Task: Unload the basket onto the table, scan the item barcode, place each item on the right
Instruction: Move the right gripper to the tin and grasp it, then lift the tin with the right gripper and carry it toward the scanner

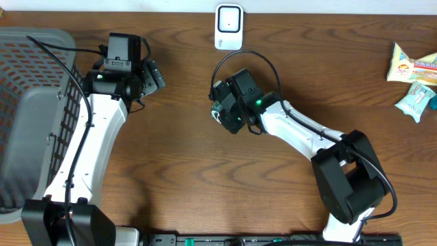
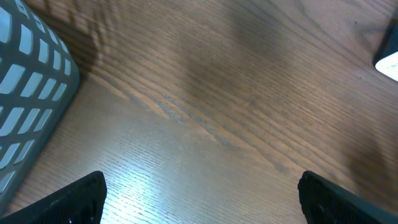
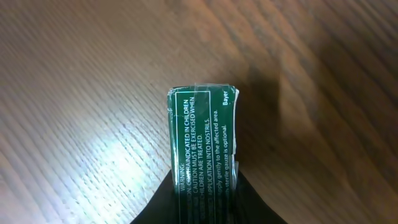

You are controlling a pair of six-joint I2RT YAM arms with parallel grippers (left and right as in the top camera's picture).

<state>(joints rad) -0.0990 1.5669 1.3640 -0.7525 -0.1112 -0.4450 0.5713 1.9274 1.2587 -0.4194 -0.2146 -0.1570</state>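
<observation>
Right gripper [image 1: 224,116] clamped on the green box [image 3: 203,137], printed warning text facing its camera. We hold the box mid-table, near the white scanner [image 1: 229,27] but apart from it. Left gripper [image 1: 153,74] spread wide, holding nothing, beside the basket [image 1: 34,102].

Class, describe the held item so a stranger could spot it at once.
On the wooden table, look below the white scanner at the far edge. There the right tool grips a small box. Unlike the pale packets far right, it is dark green with white print.
</observation>
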